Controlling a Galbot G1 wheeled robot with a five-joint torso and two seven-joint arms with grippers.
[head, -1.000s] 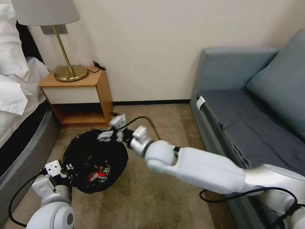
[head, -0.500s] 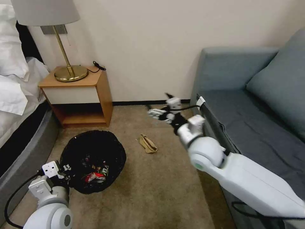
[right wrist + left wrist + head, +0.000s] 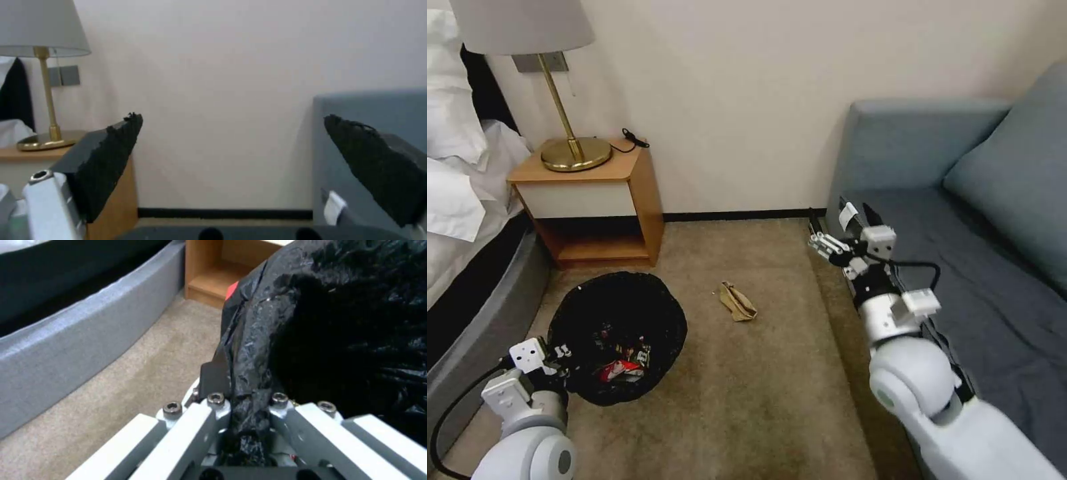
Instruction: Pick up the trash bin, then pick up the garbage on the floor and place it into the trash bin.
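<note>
The trash bin (image 3: 617, 313), lined with a crinkly black bag (image 3: 338, 323), is held up off the carpet at the lower left, with red-and-white wrappers (image 3: 617, 369) among the garbage inside. My left gripper (image 3: 564, 355) is shut on the bin's near rim, pinching the bag between its fingers (image 3: 213, 413). A tan crumpled paper (image 3: 737, 301) lies on the floor just right of the bin. My right gripper (image 3: 842, 223) hovers by the sofa's front corner, well right of the paper. It is open, its dark pads (image 3: 111, 160) wide apart with nothing between them.
A wooden nightstand (image 3: 594, 200) with a brass lamp (image 3: 575, 152) stands behind the bin against the wall. The bed's grey base (image 3: 480, 320) runs along the left and a blue-grey sofa (image 3: 960, 267) along the right. Open carpet lies between them.
My right arm has swung from above the bin across to the right, up to the sofa's corner, uncovering the tan paper. The bin has shifted slightly left with my left gripper.
</note>
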